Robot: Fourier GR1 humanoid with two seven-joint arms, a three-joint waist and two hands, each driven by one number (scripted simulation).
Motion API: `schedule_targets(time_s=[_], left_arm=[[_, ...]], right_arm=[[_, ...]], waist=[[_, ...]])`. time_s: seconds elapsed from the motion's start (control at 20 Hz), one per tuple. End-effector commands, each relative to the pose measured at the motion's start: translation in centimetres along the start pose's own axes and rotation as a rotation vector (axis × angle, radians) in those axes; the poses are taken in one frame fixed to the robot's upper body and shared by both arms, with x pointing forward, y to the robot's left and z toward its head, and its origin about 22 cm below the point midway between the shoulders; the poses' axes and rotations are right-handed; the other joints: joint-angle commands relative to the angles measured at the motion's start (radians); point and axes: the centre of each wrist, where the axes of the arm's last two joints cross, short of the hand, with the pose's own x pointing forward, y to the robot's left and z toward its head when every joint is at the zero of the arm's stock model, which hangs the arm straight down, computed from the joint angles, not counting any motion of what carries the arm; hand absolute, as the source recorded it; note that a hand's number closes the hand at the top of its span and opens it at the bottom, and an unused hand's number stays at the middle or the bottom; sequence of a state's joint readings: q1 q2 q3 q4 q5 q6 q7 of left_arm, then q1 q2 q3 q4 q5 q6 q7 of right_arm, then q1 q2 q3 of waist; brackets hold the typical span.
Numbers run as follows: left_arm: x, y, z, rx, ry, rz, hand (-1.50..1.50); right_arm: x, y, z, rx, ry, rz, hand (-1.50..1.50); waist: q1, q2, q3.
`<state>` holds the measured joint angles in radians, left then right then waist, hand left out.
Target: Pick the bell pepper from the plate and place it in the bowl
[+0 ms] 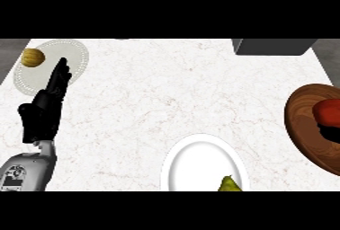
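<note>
At the right edge of the counter [166, 99], we see the wooden bowl [306, 130] with the red bell pepper [328, 112] held above it by our right hand. Our left hand [45, 105] shows at the left side, fingers straight and holding nothing, their tips over the rim of a pale plate [69, 54]. A yellow-brown fruit [33, 57] sits on that plate. Near the lower edge, a white plate [199, 161] carries a green pear [230, 184]. Our right hand is mostly out of view.
</note>
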<state>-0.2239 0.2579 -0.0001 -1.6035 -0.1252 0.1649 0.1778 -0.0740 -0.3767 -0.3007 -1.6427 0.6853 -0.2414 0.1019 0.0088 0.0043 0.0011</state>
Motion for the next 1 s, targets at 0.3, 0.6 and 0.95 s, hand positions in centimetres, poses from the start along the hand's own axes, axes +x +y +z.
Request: schedule_targets(time_s=[0.3,0.6,0.95], left_arm=[[0.6,-0.2,-0.3,-0.009,-0.014,-0.002,0.00],[1.5,0.5,-0.6,-0.025,0.006,-0.017,0.00],[1.2,0.0,0.4,-0.005,0.000,-0.007,0.00]], right_arm=[[-7.6,3.6,-5.4,0.065,0.170,-0.075,1.50],[-10.1,6.6,-4.5,0.167,0.109,-0.237,-1.50],[-11.4,5.1,-6.2,0.074,0.082,-0.411,-1.50]], waist=[[0.013,0.004,0.001],[0.014,0.004,0.002],[0.004,-0.001,0.001]])
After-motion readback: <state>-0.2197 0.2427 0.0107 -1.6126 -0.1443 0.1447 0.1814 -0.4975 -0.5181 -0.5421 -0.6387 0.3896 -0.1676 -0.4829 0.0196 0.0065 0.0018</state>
